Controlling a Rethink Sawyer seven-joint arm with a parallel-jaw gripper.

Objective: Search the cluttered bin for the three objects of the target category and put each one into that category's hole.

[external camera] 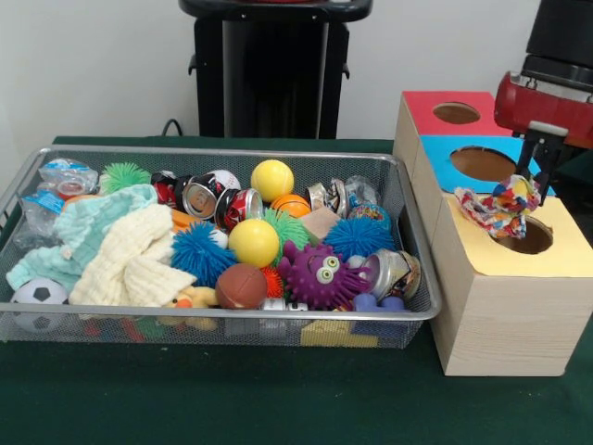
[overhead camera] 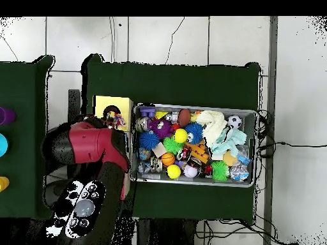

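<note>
The cluttered bin [external camera: 232,151], a long silver wire-mesh basket, lies left of a wooden box [external camera: 500,320] with red, blue and yellow tops. My gripper [external camera: 536,184] hangs over the yellow top and is shut on a multicoloured patterned cloth [external camera: 498,208]. The cloth dangles at the rim of the yellow hole [external camera: 532,241]. The blue hole [external camera: 482,163] and red hole [external camera: 456,113] lie behind it. In the overhead view the cloth [overhead camera: 117,119] shows at the arm's tip, beside the bin [overhead camera: 191,106].
The bin holds pale green and cream cloths [external camera: 111,243], yellow balls [external camera: 254,242], blue spiky balls [external camera: 196,252], a purple spiky toy with eyes [external camera: 320,274], crushed cans [external camera: 199,197], a soccer ball [external camera: 39,295] and more. The robot's black pedestal [external camera: 273,69] stands behind.
</note>
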